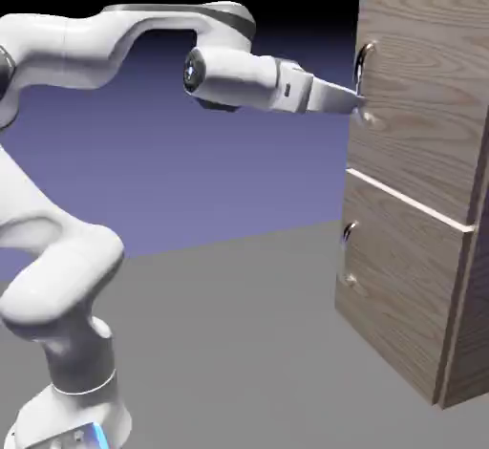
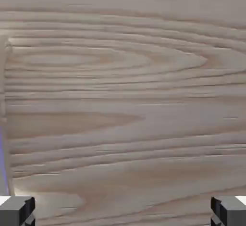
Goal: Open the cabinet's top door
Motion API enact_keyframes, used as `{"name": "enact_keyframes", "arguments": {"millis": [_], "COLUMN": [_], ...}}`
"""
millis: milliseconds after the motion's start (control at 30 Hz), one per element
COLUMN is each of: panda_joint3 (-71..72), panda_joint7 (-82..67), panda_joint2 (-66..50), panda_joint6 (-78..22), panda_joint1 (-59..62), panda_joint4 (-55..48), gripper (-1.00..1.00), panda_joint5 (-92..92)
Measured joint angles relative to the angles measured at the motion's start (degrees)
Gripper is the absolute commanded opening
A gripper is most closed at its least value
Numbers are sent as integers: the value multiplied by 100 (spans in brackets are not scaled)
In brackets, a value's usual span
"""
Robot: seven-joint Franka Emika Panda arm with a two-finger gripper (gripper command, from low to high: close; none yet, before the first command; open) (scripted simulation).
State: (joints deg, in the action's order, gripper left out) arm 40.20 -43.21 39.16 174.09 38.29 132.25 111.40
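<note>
Top door = upper front panel of cabinet, at exterior view's right, standing on grey floor. Door looks shut, flush w/ cabinet front. Silver bar handle near door's left edge. My end effector level, pointing at door, tips right by handle; contact can't tell. Hand view: wood grain fills pic, my fingertips far apart at bottom corners. Jaws fully spread, nothing between them. Lower panel below pale seam, small dark handle.
</note>
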Motion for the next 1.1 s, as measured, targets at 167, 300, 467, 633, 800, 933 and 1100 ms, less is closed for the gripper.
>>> {"name": "enact_keyframes", "arguments": {"millis": [167,300,467,633,800,933,1100], "panda_joint3": [450,809,1259,1709,2206,2662,2016], "panda_joint7": [-958,-1725,-2683,-3642,-3734,-3780,-3708], "panda_joint2": [73,131,204,277,80,-112,-252], "panda_joint6": [1,2,3,4,-28,-58,-394], "panda_joint1": [436,785,1221,1657,2300,2896,2066], "panda_joint4": [-322,-579,-901,-1222,-1653,-2050,-1546], "gripper": [0,0,0,0,0,-100,-100], "panda_joint5": [1246,2243,3489,4735,4850,4903,4487]}}
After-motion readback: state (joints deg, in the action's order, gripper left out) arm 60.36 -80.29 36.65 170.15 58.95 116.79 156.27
